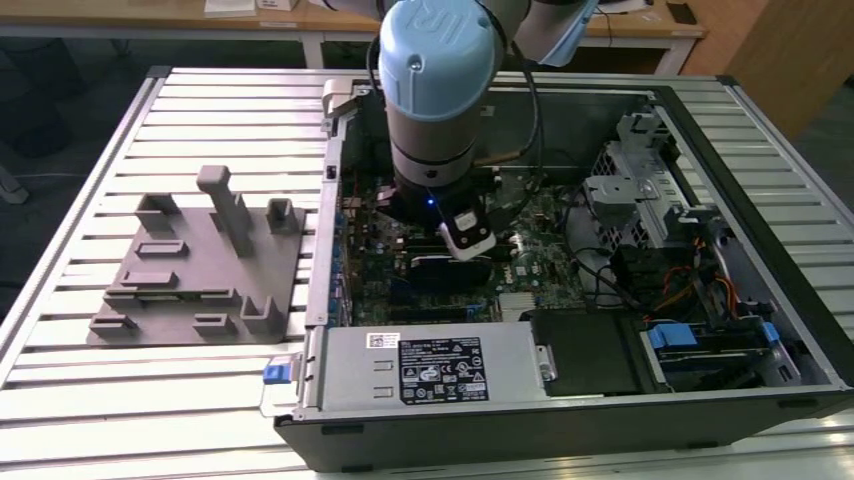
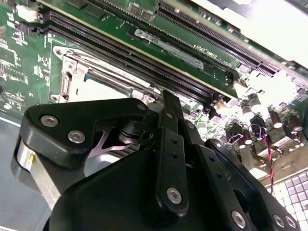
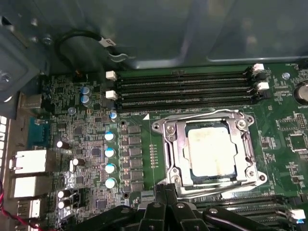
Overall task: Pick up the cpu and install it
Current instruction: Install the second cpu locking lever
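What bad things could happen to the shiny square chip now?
The cpu sits inside the metal socket frame, with the gripper close beside it. A sideways bump might knock the chip crooked. Pressing down unevenly could hurt the socket underneath. The memory slots nearby could get scraped.

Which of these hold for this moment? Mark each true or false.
1. The cpu lies inside the metal socket frame on the green board. True.
2. The arm reaches down into the open computer case. True.
3. The cpu rests on the grey block tray beside the case. False: it sits in the socket.
4. The long memory slots next to the socket hold sticks. False: they look empty.
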